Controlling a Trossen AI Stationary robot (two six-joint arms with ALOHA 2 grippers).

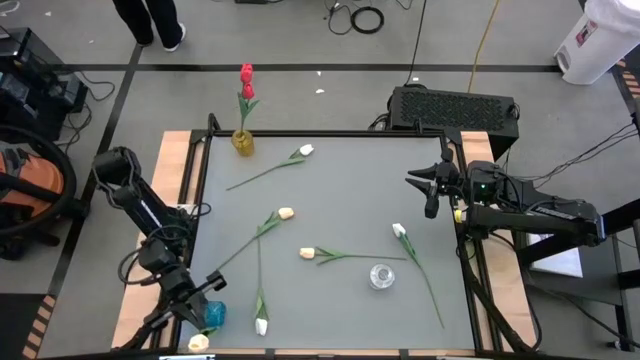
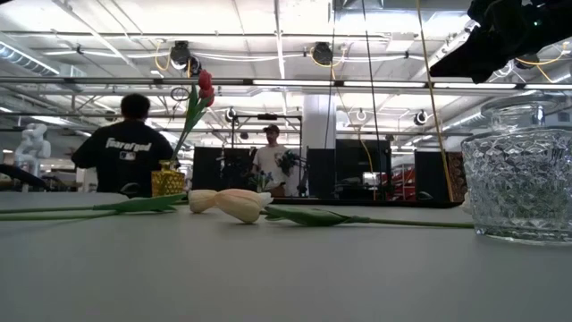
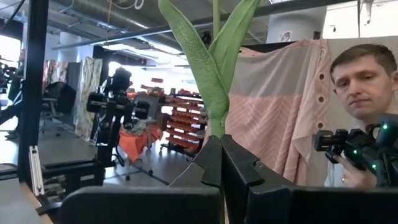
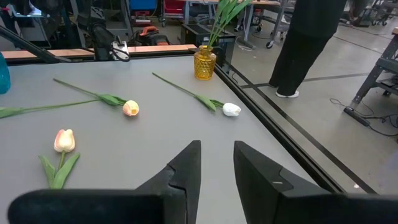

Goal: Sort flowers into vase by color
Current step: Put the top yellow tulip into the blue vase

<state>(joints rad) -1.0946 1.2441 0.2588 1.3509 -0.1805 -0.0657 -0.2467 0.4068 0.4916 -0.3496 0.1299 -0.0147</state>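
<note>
We judge the tulip (image 3: 214, 68) light and floppy, best pinched low on its stem; our left gripper (image 3: 221, 155), near the blue vase (image 1: 212, 316), is clamped on it. Five tulips lie across the table (image 1: 350, 190), red ones stand in the yellow vase (image 1: 243, 142), and our right gripper (image 1: 428, 192) hovers empty, fingers apart.

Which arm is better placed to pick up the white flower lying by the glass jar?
Right. The right gripper hangs open and empty near that white flower, while the left gripper is shut on another flower across the table.
</note>
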